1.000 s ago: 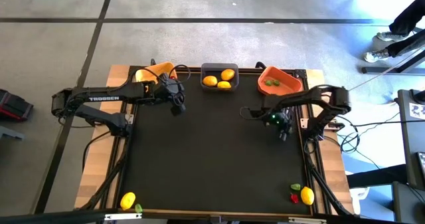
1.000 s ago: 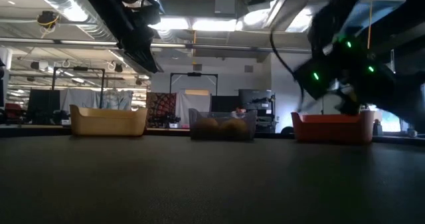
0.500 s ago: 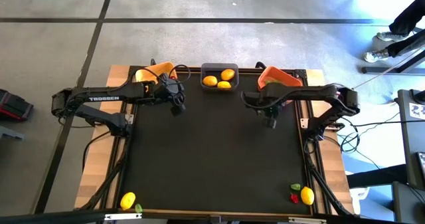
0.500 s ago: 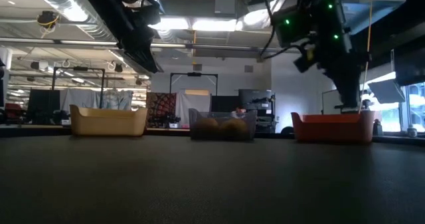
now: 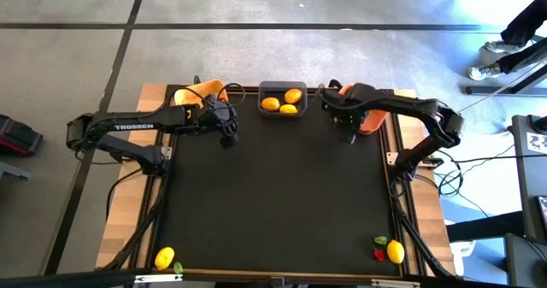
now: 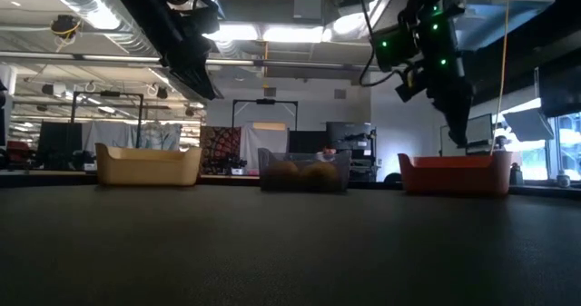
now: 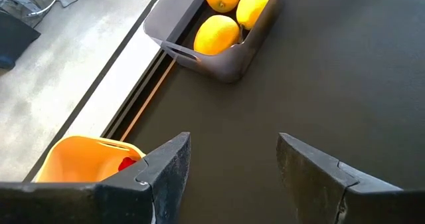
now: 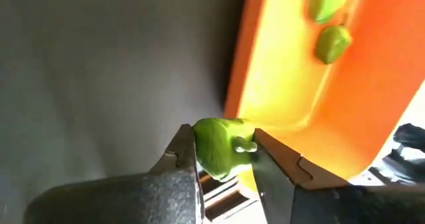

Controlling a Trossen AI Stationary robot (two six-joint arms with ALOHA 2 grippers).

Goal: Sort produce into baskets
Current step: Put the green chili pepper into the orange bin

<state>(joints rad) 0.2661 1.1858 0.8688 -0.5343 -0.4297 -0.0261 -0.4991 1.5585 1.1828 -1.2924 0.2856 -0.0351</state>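
A small green piece (image 8: 220, 146) sits clamped between the fingers of the right gripper (image 8: 224, 159), just beside the orange basket (image 8: 285, 84) at the tabletop's far right corner; two more green pieces (image 8: 330, 23) lie inside it. The left gripper (image 7: 232, 164) hangs with fingers apart and empty near the far edge, between the yellow basket (image 7: 80, 159) and the grey basket (image 7: 219, 58) of lemons (image 7: 214, 34).

left arm: stretched across the table's far left side, wrist raised
left gripper (image 7: 229, 164): fingers apart, nothing between them
right arm: reaching toward the table's far right edge
right gripper (image 8: 224, 147): clamped on a green piece (image 8: 219, 146)
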